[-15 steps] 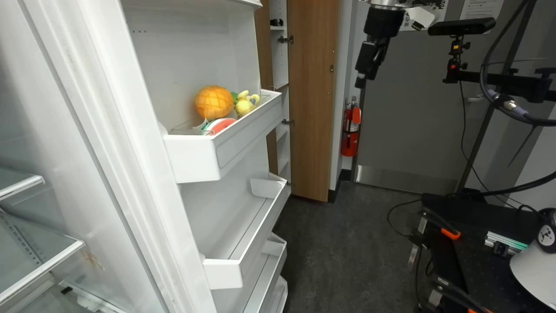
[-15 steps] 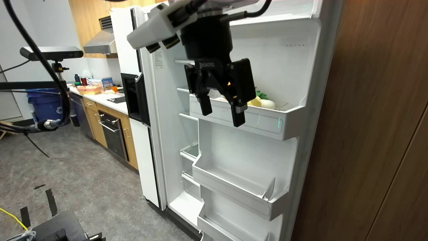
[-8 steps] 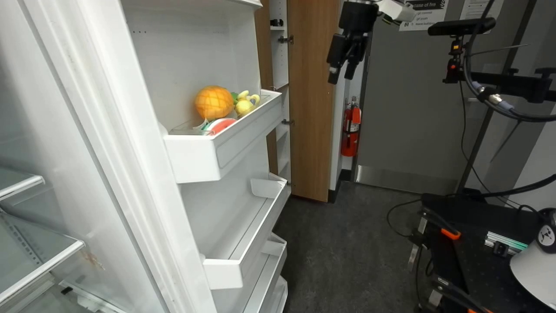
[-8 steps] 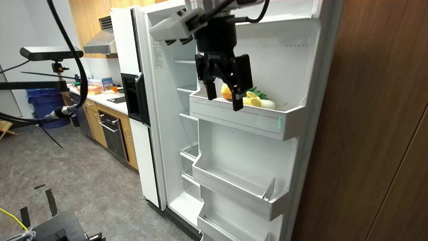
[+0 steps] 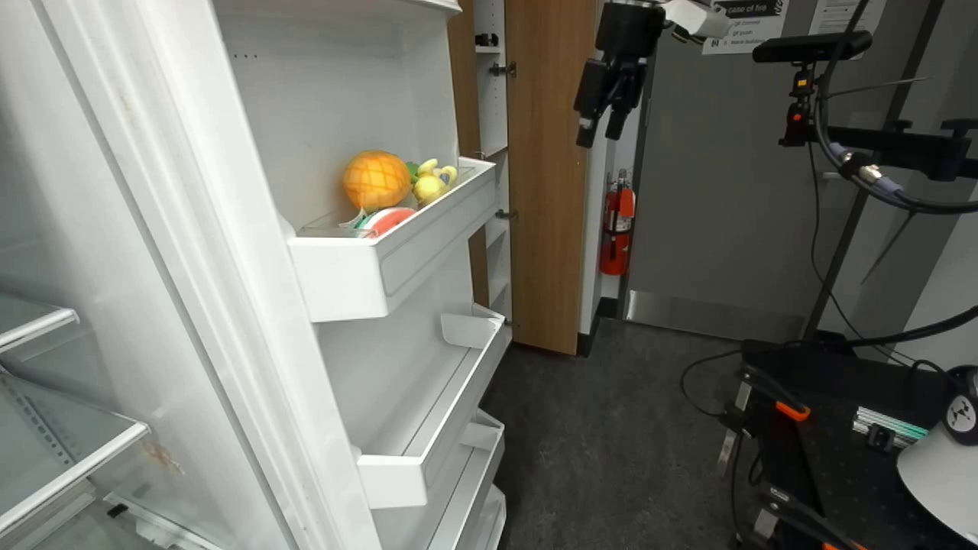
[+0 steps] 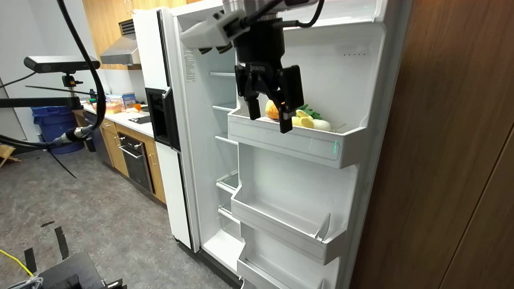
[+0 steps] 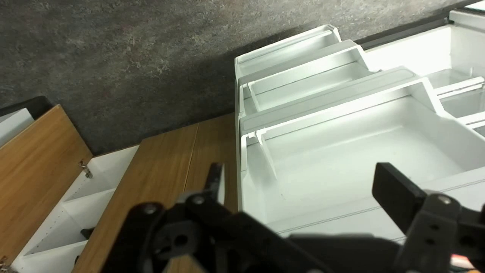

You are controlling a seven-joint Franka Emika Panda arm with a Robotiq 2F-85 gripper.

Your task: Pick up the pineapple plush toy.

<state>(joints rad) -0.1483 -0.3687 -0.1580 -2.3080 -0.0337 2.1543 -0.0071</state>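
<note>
I'd bring the pincer (image 5: 600, 136), spread wide and holding nothing, down into the door bin (image 5: 443, 231) to straddle the pineapple plush toy (image 5: 376, 180), left of centre in an exterior view.

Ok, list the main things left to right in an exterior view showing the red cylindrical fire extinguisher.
White-edged glass fridge shelves, round orange-yellow pineapple plush toy, brown wooden cabinet door, red fire extinguisher, black bar-shaped camera, white robot base.
</note>
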